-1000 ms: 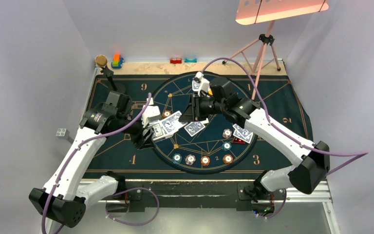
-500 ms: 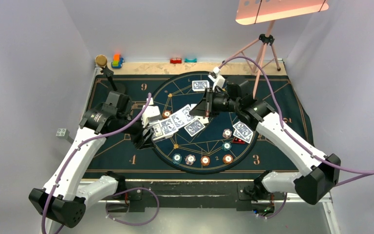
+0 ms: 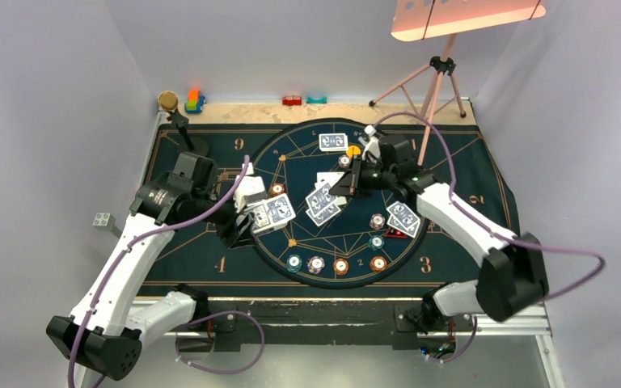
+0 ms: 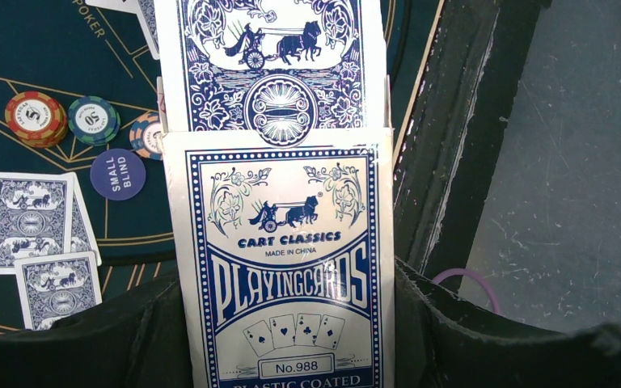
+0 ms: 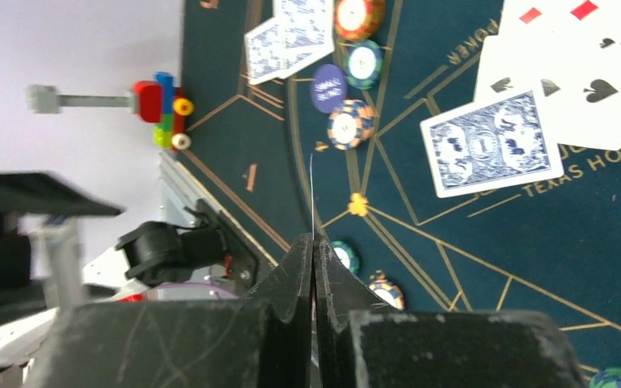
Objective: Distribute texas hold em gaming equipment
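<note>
The left gripper [image 3: 248, 220] is clamped on the sides of an open card box [image 4: 285, 267]. A blue-backed deck [image 4: 271, 65] sticks out of the box's top, over the left part of the mat [image 3: 210, 242]. The right gripper [image 5: 314, 242] is pinched shut on one card [image 5: 311, 194], seen edge-on, just beside the loose cards [image 3: 323, 202] lying mid-mat. Chips [image 3: 340, 265] line the mat's near arc.

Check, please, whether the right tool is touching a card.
Touching. The right wrist view shows the right tool shut on a card, seen edge-on as a thin line sticking out of its grip.
</note>
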